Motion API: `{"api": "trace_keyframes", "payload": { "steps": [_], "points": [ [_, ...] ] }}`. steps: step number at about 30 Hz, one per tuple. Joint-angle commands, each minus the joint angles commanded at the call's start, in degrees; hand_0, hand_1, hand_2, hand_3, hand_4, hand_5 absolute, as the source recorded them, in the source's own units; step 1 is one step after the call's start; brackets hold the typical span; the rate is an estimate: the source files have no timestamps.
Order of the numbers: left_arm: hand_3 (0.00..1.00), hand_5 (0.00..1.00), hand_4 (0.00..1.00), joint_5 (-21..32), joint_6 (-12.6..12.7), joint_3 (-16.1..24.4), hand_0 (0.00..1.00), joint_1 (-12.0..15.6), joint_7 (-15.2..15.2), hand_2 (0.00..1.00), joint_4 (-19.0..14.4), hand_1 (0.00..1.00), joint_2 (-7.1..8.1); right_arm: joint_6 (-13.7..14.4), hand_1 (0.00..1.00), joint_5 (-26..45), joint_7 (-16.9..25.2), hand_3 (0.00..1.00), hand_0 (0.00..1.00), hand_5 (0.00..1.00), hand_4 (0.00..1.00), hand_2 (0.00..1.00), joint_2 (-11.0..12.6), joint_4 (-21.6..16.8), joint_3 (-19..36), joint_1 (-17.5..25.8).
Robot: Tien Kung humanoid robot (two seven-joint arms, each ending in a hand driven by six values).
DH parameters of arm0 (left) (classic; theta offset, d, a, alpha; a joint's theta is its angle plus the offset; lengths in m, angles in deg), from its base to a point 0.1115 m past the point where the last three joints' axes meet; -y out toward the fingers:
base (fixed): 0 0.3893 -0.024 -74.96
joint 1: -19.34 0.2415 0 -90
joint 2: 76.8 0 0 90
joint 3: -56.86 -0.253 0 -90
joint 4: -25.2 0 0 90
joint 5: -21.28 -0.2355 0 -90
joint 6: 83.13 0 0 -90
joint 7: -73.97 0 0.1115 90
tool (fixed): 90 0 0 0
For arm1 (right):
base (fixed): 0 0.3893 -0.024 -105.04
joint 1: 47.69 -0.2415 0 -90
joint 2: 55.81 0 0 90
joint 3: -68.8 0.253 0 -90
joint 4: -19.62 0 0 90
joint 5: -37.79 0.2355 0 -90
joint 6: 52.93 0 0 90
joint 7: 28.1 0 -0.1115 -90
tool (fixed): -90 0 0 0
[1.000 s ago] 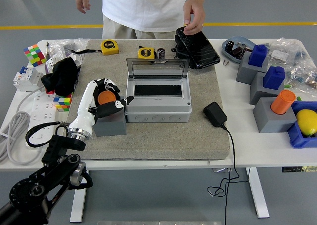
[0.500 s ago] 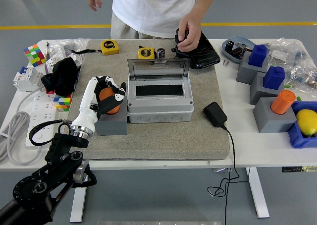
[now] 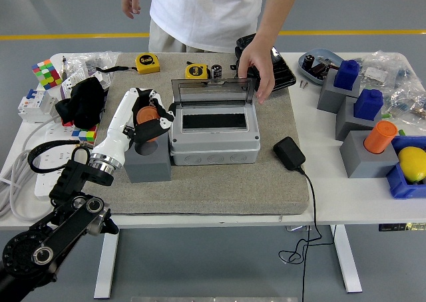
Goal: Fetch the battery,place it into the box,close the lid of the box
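My left hand (image 3: 152, 116) is shut on an orange cylindrical battery (image 3: 146, 114) and holds it in the air above the grey block (image 3: 147, 162), just left of the grey box (image 3: 213, 142). The box stands open in the middle of the mat, its clear lid (image 3: 213, 90) upright at the back. A person's hand (image 3: 257, 72) rests at the lid's upper right corner. My right hand is out of view.
A black adapter (image 3: 289, 153) with its cable lies right of the box. Two yellow tape measures (image 3: 148, 63) and a black case (image 3: 279, 72) lie behind it. Grey blocks with blue and orange cylinders (image 3: 380, 137) stand at the right. Rubik's cubes (image 3: 46, 73) and a power strip (image 3: 46, 149) are at the left.
My left hand has closed on the orange battery and lifted it off the grey block, up and toward the box. The person's hand moved from the black case to the lid's corner.
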Motion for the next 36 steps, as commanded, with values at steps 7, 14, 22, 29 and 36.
{"api": "trace_keyframes", "payload": {
  "steps": [7, 14, 22, 29, 36],
  "points": [
    [0.2, 0.002, 0.72, -10.08, -0.99, -8.36, 0.126, -10.49, 11.56, 0.08, -0.13, 0.043, 0.45, 0.05, 0.643, 0.09, 0.05, 0.57, 0.623, 0.526, 0.983, 0.667, -0.01, -0.03, -0.09, -0.09],
    [0.194, 0.002, 0.878, -15.06, -2.58, -16.38, 0.126, -19.73, 19.26, 0.082, 4.84, 0.041, -2.44, 0.11, 0.643, 0.24, 0.08, 0.57, 0.623, 0.525, 0.983, 0.667, -0.05, -0.05, -0.37, -0.11],
    [0.212, 0.019, 0.935, -14.17, -4.32, -22.81, 0.126, -27.16, 24.11, 0.086, 10.8, 0.041, -5.89, 0.09, 0.643, 0.59, 0.04, 0.569, 0.623, 0.525, 0.982, 0.667, -0.12, 0.04, -1.15, 0.06],
    [0.308, 0.079, 0.986, -12.12, -4.64, -27.84, 0.123, -32.0, 27.78, 0.095, 17.65, 0.037, -9.86, 0.15, 0.642, 0.61, 0.09, 0.569, 0.623, 0.525, 0.982, 0.665, -0.1, -0.05, -1.3, -0.29],
    [0.32, 0.112, 0.994, -10.69, -4.66, -29.19, 0.12, -33.42, 29.13, 0.102, 21.99, 0.04, -10.66, 0.15, 0.642, 0.8, 0.01, 0.569, 0.623, 0.524, 0.982, 0.666, 0.11, 0.0, -1.63, -0.21]
  ]
}}
